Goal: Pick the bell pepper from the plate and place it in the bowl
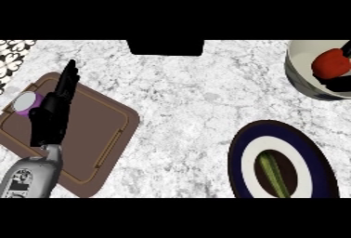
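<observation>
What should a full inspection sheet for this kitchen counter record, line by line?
Surface: grey-white marbled counter.
Job's things: red bell pepper inside the bowl; plate holds only a long green vegetable.
Clutter: brown tray with a round purple and white item.
Hands: left hand open, over the tray; right hand at the bowl beside the pepper, grip unclear.
Cables: nothing seen.
Surroundings: dark block at the far edge; patterned patch at the far left.
</observation>
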Tool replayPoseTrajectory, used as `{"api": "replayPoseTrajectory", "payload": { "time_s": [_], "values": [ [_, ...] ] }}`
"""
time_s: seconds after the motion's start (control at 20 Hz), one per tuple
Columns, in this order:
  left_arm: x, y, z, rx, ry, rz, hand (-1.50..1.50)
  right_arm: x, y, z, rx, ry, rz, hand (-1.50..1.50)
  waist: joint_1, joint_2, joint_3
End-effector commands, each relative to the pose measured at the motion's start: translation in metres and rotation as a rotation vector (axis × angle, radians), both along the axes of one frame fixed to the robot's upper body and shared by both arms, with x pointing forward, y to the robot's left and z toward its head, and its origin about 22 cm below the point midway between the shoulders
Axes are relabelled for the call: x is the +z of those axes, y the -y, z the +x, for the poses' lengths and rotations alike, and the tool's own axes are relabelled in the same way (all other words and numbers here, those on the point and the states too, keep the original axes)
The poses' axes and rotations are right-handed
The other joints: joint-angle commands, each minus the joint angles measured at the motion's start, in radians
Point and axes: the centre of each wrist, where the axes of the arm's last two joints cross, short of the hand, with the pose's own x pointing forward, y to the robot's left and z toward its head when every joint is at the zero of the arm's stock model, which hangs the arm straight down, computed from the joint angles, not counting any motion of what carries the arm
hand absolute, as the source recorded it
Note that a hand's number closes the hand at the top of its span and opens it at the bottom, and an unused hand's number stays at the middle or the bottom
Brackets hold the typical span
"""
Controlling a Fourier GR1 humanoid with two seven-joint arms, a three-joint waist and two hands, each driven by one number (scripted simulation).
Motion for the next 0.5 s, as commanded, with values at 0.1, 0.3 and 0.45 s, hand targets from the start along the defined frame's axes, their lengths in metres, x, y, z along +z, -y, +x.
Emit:
{"api": "replayPoseTrajectory", "payload": {
  "time_s": [0.1,0.3,0.45],
  "values": [
    [0.004,0.002,0.002,-0.024,0.007,-0.016,0.0,-0.033,0.018,0.025,-0.108,0.028,-0.172,1.5,0.028,0.009,0.001],
    [0.007,0.014,0.013,-0.017,0.023,-0.018,0.0,-0.048,0.035,0.03,-0.16,-0.003,-0.168,1.5,0.028,0.016,0.003],
    [0.021,0.019,0.015,-0.06,0.013,0.007,0.0,-0.039,0.038,0.039,-0.169,-0.051,-0.012,1.5,0.05,0.022,0.005]
  ]
}}
